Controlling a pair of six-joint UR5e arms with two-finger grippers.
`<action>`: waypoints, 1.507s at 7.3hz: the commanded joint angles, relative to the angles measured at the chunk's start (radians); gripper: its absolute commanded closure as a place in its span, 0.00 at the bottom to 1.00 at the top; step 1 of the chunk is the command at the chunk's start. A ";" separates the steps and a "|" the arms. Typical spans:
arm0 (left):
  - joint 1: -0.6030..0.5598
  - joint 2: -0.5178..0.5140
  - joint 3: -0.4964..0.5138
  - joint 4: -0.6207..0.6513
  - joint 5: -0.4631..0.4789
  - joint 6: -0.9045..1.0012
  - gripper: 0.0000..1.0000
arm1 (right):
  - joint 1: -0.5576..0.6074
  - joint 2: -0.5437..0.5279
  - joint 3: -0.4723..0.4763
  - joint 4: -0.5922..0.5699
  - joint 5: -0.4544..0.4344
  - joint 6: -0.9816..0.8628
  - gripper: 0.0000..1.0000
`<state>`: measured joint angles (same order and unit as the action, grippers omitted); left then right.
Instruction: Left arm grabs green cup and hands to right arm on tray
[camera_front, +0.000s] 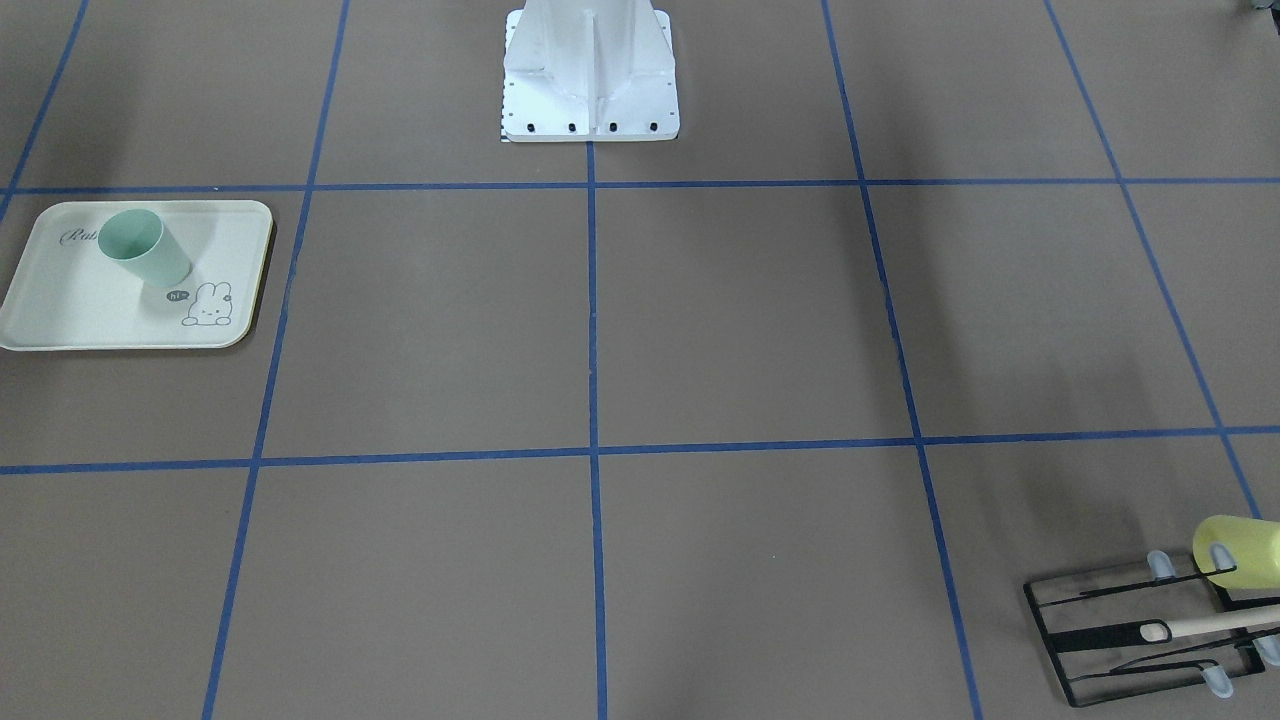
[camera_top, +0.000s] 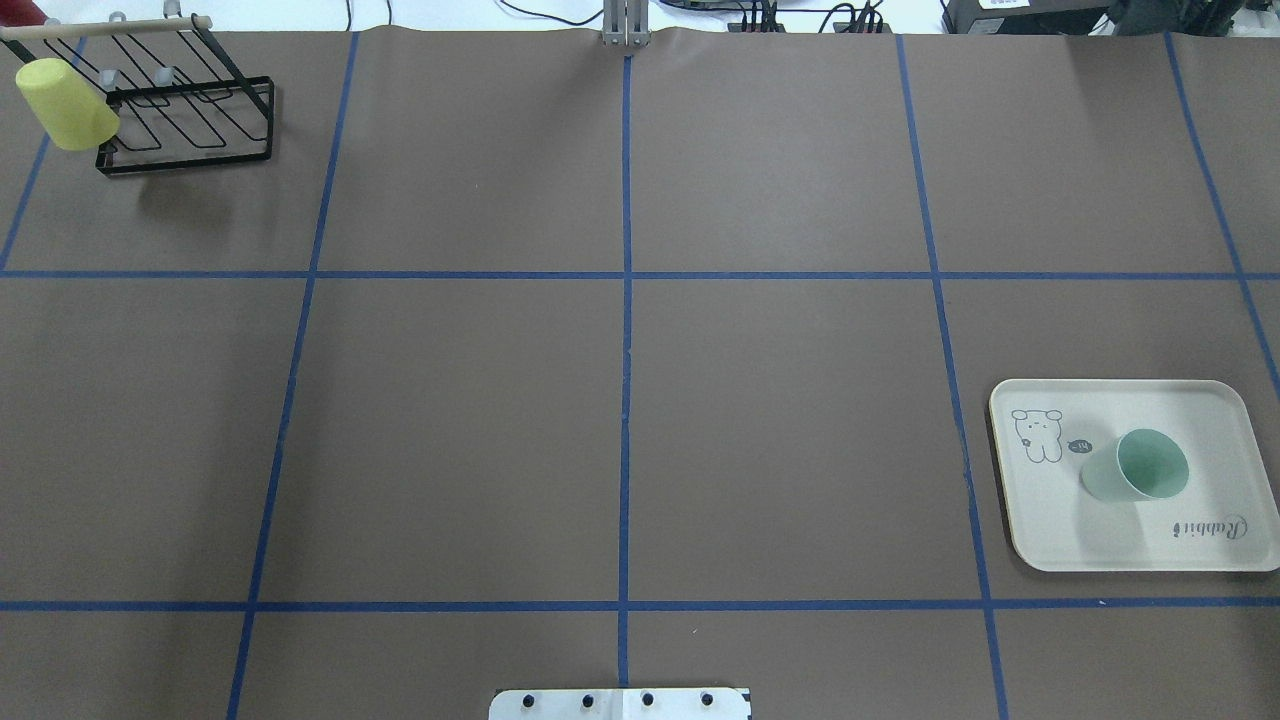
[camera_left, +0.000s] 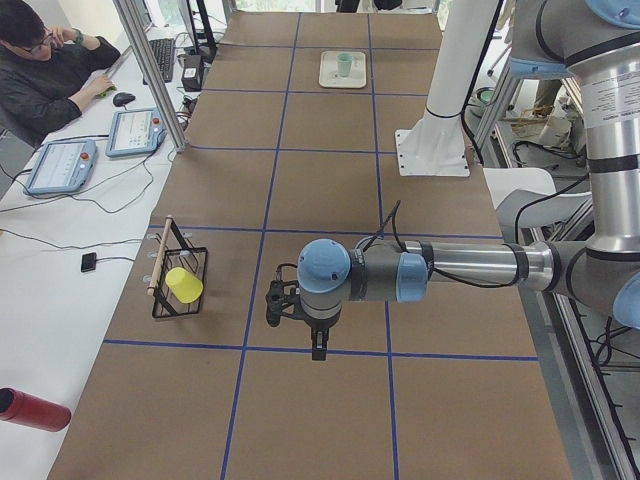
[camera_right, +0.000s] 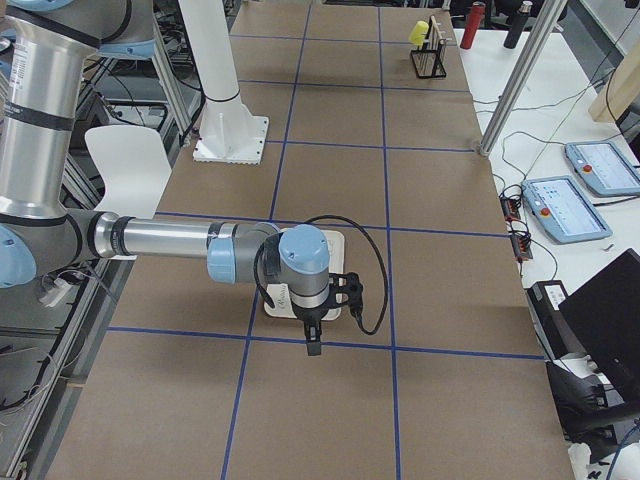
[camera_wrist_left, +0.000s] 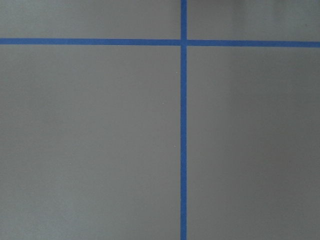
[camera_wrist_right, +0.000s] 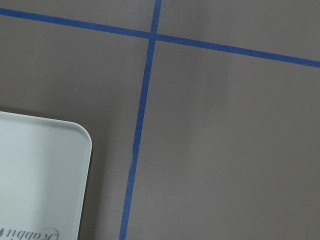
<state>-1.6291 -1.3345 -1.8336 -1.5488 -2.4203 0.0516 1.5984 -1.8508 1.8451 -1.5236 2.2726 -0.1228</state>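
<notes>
The green cup stands upright, mouth up, on the tray, between the bunny drawing and the "Rabbit" script. Nothing of mine touches it. In the overhead view the tray lies at the lower right of the frame, flat on the worktop, just right of a blue tape line.

My right pincer hangs fingers-down above the worktop at the middle of the right side view, in front of the tray's near edge and apart from the cup. My right arm reaches in level from the left edge of that frame. Only this side view shows the pincer, so I cannot tell whether it is open or closed. My right wrist view shows a rounded corner of the tray at lower left, with bare worktop and a tape crossing beyond it.

My left pincer points down over the worktop at the lower middle of the left side view, well apart from the tray at the top of that frame. I cannot tell its state either. My left arm comes in from the right edge.

A yellow cup hangs on a black wire rack at the upper left of the overhead view.
</notes>
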 joint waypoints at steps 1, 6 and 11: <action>0.000 0.000 -0.012 0.001 0.006 0.002 0.00 | 0.000 -0.001 -0.003 0.002 -0.001 0.002 0.00; 0.000 0.005 -0.012 0.001 0.007 0.001 0.00 | 0.000 -0.002 -0.004 0.002 0.002 0.005 0.00; 0.000 0.017 -0.013 0.001 0.007 0.001 0.00 | 0.000 -0.004 -0.004 0.002 0.002 0.005 0.00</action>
<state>-1.6291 -1.3220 -1.8467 -1.5478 -2.4129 0.0522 1.5979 -1.8535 1.8408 -1.5217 2.2742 -0.1181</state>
